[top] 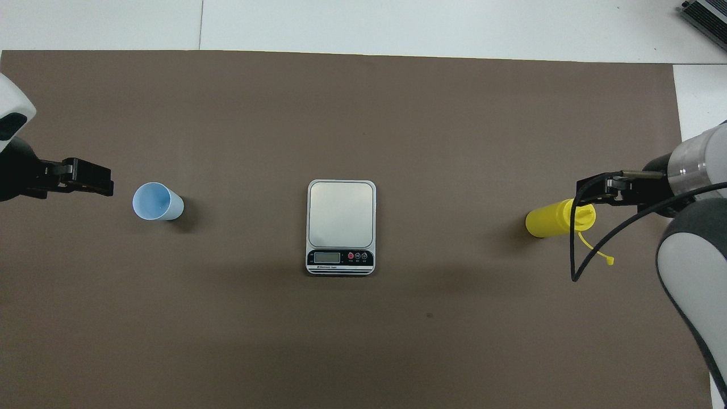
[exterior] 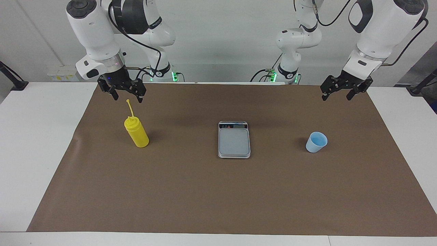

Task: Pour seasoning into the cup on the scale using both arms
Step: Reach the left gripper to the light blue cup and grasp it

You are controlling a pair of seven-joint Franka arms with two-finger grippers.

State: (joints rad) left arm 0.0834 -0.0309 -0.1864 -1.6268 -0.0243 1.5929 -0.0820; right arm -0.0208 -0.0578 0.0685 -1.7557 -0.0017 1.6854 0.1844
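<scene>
Nothing is picked up yet: the task looks to be at its very start, with the reach toward the cup and the bottle as the step in hand. On the brown mat (exterior: 218, 191) that covers the tabletop (exterior: 34, 143), the scale (exterior: 234, 139) lies in the middle with its plate bare and its display edge toward the robots. The pale blue cup (exterior: 316, 142) stands upright toward the left arm's end, well apart from the scale, and the yellow seasoning bottle (exterior: 136, 136) stands toward the right arm's end, equally far from it, its cap strap sticking up. The left gripper (exterior: 342, 92) hangs in the air over the mat near the cup, touching nothing; its jaws stand apart and hold nothing. The right gripper (exterior: 127, 93) hovers just above the bottle's strap, jaws spread and empty, not in contact with the bottle as far as the facing view shows. By my reading, the next move calls for the left gripper to come down around the cup and carry it onto the scale's plate, while the right gripper drops to close around the bottle's body below the nozzle, so it can be tipped over the cup afterward.
</scene>
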